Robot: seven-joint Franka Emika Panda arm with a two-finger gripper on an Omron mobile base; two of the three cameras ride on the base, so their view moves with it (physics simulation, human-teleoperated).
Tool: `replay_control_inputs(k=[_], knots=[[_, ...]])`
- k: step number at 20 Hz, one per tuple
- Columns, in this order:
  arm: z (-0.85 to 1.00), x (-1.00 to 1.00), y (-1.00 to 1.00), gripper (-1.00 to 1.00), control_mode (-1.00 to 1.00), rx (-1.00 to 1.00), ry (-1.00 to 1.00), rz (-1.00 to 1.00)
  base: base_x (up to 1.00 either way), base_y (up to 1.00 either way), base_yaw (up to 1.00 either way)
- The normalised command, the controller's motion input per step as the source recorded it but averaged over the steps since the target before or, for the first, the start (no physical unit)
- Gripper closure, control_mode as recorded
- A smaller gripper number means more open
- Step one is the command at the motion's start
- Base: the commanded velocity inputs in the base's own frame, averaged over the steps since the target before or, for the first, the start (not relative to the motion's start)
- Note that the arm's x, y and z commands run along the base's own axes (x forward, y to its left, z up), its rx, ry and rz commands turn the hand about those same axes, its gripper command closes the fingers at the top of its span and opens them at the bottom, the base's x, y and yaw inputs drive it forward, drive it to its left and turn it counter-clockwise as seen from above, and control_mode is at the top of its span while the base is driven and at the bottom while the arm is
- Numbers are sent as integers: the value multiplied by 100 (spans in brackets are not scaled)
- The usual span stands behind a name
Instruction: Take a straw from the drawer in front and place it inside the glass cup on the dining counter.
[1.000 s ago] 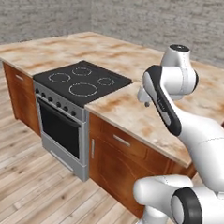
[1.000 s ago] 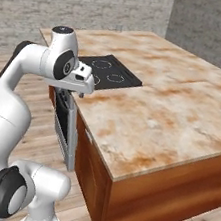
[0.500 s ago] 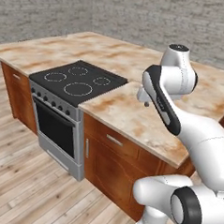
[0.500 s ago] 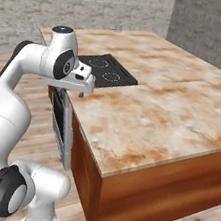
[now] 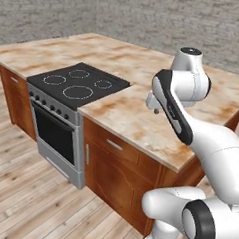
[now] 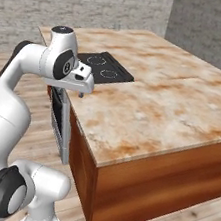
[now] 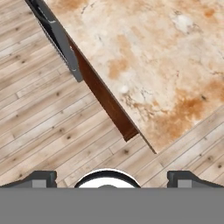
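Note:
The dining counter is a cream and rust stone island on a reddish-brown base, also seen in the right base view and the hand view. Under its near edge sits the drawer, shut, with a small silver bar handle. The straw is hidden and the glass cup is out of view. My gripper hangs above the counter's near edge, pointing down. In the hand view its fingertips stand wide apart, so the gripper is open with nothing between them.
A black cooktop is set into the counter left of the drawer, with a steel oven front below it. A cabinet door with a vertical handle stands beside the oven. Wood floor lies in front.
The whole scene has shifted a little in both base views, so the base has moved along the counter. The arm keeps the same pose and the gripper stays open.

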Motion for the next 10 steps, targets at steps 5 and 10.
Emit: replay_control_inputs(k=[5,10], knots=[[0,0,0,-100,100,0,0,0,-1,-23,0],[0,0,0,-100,100,0,0,0,11,-21,0]])
